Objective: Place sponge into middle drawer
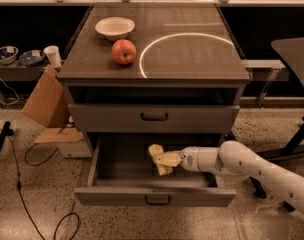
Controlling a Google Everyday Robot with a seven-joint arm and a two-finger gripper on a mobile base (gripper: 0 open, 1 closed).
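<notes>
Over middle drawer (pixel 121 160) floor, gripper (pixel 160 160)

White arm (pixel 252 166) stretched leftward from right; hand (pixel 162 160) low, centre.

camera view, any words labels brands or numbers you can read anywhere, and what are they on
None: no readable text anywhere in this view.
Middle drawer and the shut drawer above it: plain grey fronts with dark handles, no labels.
Cardboard box, cup, bowl, apple: no print visible.
End effector, reaching into the open middle drawer: no marking visible.
</notes>
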